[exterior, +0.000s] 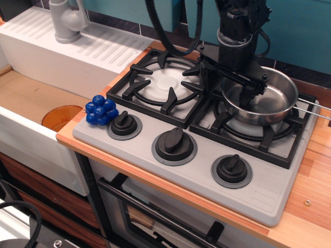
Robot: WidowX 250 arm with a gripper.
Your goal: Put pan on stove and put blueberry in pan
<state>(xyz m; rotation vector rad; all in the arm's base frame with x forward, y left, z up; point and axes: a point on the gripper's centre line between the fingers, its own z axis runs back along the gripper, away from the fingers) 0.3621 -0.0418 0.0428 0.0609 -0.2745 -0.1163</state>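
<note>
The shiny steel pan [266, 103] sits on the right burner grate of the grey stove [207, 173], its wire handle pointing right. My black gripper [227, 87] is low over the pan's left rim and open. One finger [247, 96] reaches inside the pan, the other [206, 77] hangs outside it, between the two burners. Whether either finger touches the rim I cannot tell. The blueberry [101, 110] lies on the stove's front left corner, beside the left knob and far from the gripper.
The left burner grate [165, 82] is bare. Three black knobs [174, 145] line the stove's front. A white sink with a grey faucet [67, 20] and an orange bowl [61, 116] lies to the left. Wooden counter [310, 201] runs along the right.
</note>
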